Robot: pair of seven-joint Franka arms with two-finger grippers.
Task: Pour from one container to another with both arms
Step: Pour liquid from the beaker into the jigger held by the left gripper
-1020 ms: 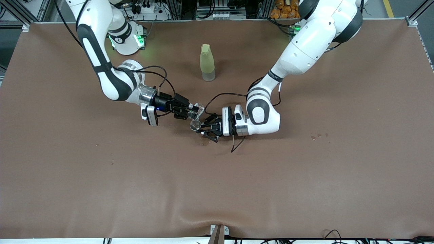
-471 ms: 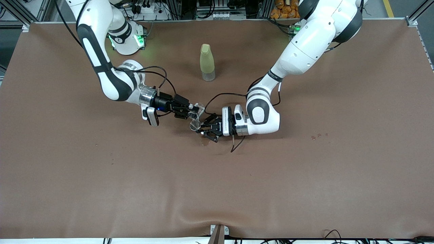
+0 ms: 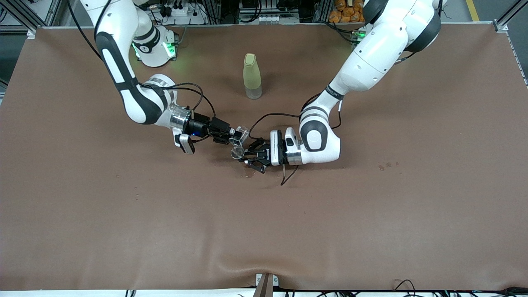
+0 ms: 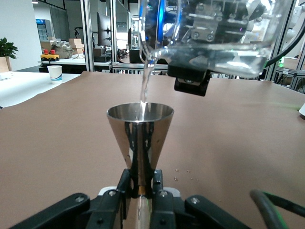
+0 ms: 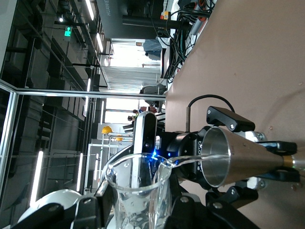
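Brown-clothed table [image 3: 371, 231] — ceiling strip lights [image 5: 90, 9], racks

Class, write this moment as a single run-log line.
pouring | right gripper: tilted glass beaker | left gripper: upright metal jigger | water stream entering jigger

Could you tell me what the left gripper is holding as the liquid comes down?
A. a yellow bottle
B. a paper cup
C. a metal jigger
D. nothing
C: the left gripper clamps the stem of a metal jigger, catching the stream from the glass beaker.
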